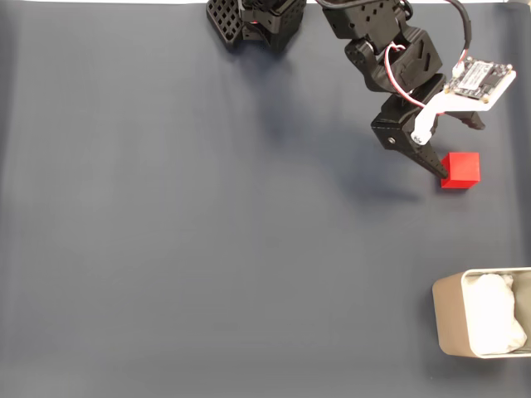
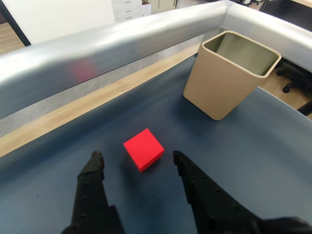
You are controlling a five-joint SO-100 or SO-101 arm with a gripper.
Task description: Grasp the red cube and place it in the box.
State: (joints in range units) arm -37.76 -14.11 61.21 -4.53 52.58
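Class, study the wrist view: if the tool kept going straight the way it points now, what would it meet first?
Most likely the red cube. It sits on the mat just ahead of the open tool, roughly centred between the two fingertips. The box stands farther on and off to the right, so it would probably not be met first.

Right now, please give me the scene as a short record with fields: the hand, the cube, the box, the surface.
hand: open, fingers on either side of the cube, not closed on it
red cube: on the mat, just ahead of the fingertips; at the hand's tip in the fixed view
box: beige, upright, apart from the cube; white padding inside
surface: dark blue mat
task state: cube not yet grasped
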